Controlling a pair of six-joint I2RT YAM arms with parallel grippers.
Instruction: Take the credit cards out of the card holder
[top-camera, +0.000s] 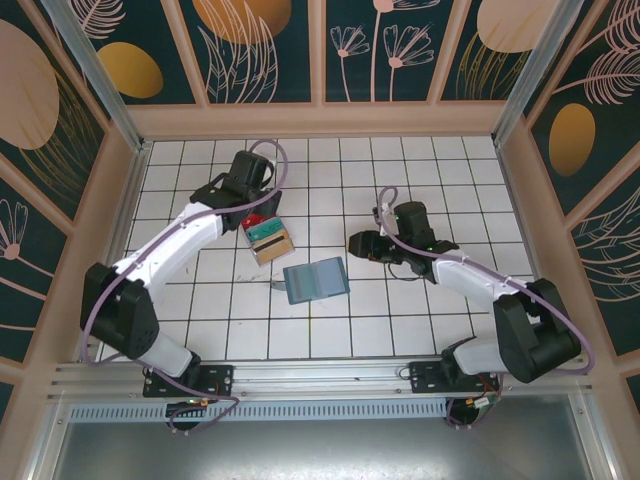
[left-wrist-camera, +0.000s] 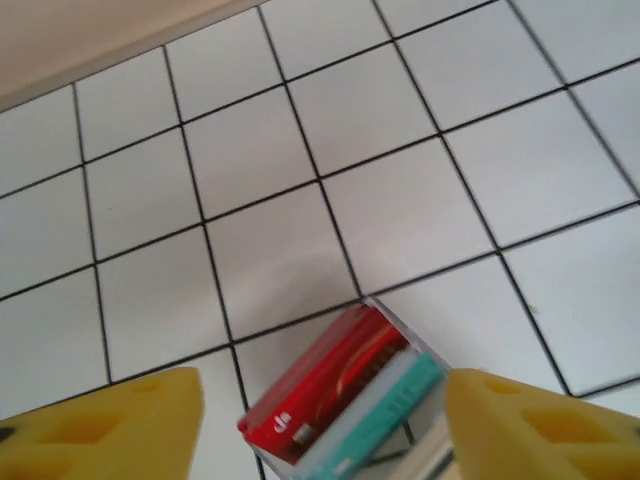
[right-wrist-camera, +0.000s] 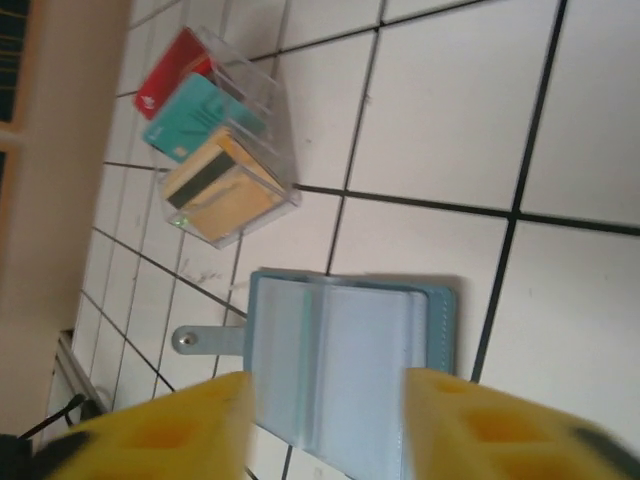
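Currently credit cards (right-wrist-camera: 195, 110) slotted in clear box (right-wrist-camera: 282, 150) beside unfolded card holder (top-camera: 316, 280); left pincer (left-wrist-camera: 320, 395), right pincer (right-wrist-camera: 325, 400) both released.

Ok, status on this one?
Left gripper open by cards in clear box. Right gripper open near card holder, unfolded flat. Nothing obstructing.

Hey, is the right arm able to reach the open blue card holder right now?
Probably yes: the card holder lies open on the tiled table just ahead of the right claw, nothing between; the clear card stand sits apart.
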